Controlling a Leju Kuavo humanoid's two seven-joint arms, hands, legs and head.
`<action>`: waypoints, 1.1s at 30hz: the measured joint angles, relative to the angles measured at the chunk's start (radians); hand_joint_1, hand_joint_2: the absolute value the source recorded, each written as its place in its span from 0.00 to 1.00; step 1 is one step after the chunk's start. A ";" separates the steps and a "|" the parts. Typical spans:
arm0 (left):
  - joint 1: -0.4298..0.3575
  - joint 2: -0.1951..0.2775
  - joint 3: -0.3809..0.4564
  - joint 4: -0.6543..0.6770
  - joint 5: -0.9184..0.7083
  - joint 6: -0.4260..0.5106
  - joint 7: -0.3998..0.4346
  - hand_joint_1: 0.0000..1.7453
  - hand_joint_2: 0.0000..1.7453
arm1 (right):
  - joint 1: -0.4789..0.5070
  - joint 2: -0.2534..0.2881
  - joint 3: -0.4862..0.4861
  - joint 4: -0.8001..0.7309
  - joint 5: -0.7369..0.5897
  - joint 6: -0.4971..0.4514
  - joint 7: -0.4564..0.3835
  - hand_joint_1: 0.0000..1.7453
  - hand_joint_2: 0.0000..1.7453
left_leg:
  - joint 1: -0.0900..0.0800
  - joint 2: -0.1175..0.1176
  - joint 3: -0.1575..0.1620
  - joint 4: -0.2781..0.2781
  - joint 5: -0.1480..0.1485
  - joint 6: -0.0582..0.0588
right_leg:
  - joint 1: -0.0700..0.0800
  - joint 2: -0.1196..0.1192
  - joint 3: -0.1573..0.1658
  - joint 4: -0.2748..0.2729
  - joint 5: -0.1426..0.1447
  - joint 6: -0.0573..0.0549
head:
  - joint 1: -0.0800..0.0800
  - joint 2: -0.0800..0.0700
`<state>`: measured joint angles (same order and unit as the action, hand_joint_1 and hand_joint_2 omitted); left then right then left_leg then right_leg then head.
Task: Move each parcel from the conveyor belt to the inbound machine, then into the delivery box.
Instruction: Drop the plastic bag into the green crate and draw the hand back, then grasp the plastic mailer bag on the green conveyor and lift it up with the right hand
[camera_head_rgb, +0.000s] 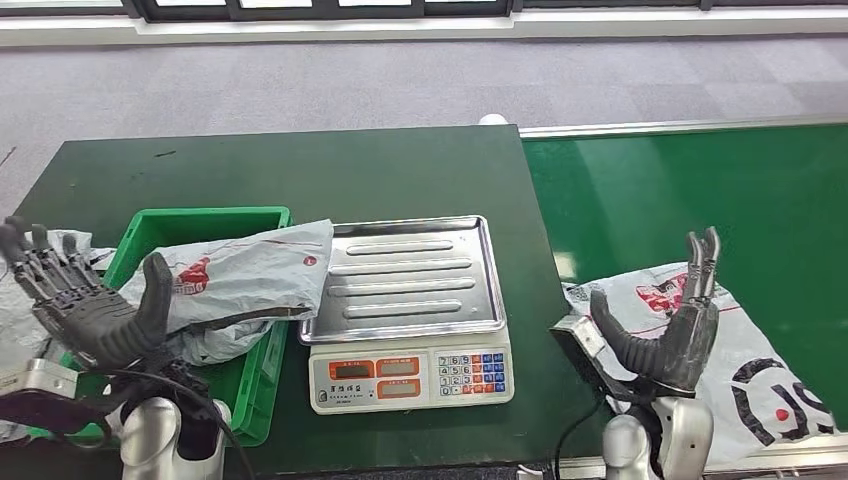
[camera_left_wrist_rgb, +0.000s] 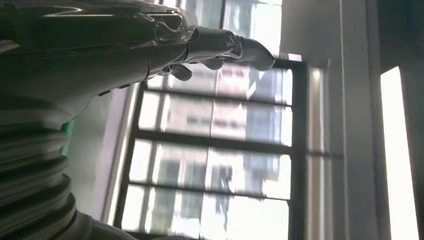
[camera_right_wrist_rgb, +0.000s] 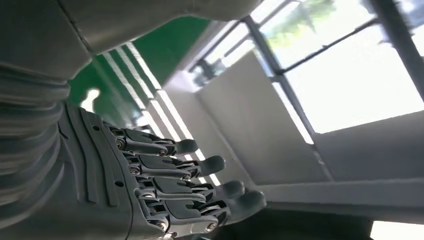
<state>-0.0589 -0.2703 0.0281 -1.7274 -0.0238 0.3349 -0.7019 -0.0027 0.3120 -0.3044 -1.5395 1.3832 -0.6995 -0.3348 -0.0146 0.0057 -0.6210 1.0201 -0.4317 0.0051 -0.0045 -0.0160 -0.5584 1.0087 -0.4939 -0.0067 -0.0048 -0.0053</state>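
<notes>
A grey-white parcel (camera_head_rgb: 245, 280) with a red mark lies across the green delivery box (camera_head_rgb: 190, 228), its end overhanging toward the scale. Another white parcel (camera_head_rgb: 745, 365) with red and black print lies on the green conveyor belt (camera_head_rgb: 690, 190) at the near right. My left hand (camera_head_rgb: 85, 300) is raised beside the box, fingers spread, holding nothing. My right hand (camera_head_rgb: 675, 320) is raised over the belt parcel's near edge, fingers up and apart, empty. In the wrist views my left hand (camera_left_wrist_rgb: 220, 47) and right hand (camera_right_wrist_rgb: 165, 195) point up at the windows.
The inbound machine, a scale (camera_head_rgb: 408, 375) with a bare steel pan (camera_head_rgb: 410, 275) and keypad, stands between box and belt on the dark green table (camera_head_rgb: 300, 170). More pale bags (camera_head_rgb: 15, 300) lie at the far left. Grey floor lies beyond the table.
</notes>
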 joint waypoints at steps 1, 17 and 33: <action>0.007 0.000 -0.010 -0.007 0.007 -0.064 0.000 0.00 1.00 | -0.014 0.001 -0.047 0.027 0.012 0.000 -0.003 0.00 1.00 | 0.000 0.000 0.000 0.000 0.000 0.000 | 0.000 0.000 0.000 0.000 0.000 0.000 | 0.000 0.000; 0.055 0.006 -0.106 -0.065 0.001 -0.323 0.000 0.00 1.00 | -0.092 0.016 -0.382 0.226 0.140 -0.002 0.132 0.00 1.00 | 0.001 0.000 0.000 0.000 0.000 0.000 | 0.000 0.000 0.000 0.000 -0.001 -0.001 | 0.000 0.000; 0.053 0.012 -0.152 -0.051 -0.013 -0.294 0.000 0.00 1.00 | -0.104 -0.075 -0.249 0.534 0.188 0.000 0.543 0.00 1.00 | 0.000 0.000 0.000 0.000 0.000 0.000 | 0.000 0.000 0.000 0.000 -0.001 0.000 | 0.000 0.000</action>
<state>-0.0059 -0.2581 -0.1238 -1.7783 -0.0365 0.0407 -0.7019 -0.1064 0.2374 -0.5538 -1.0052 1.5717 -0.6997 0.2082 -0.0143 0.0058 -0.6211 1.0203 -0.4320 0.0050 -0.0043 -0.0157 -0.5585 1.0087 -0.4946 -0.0072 -0.0047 -0.0053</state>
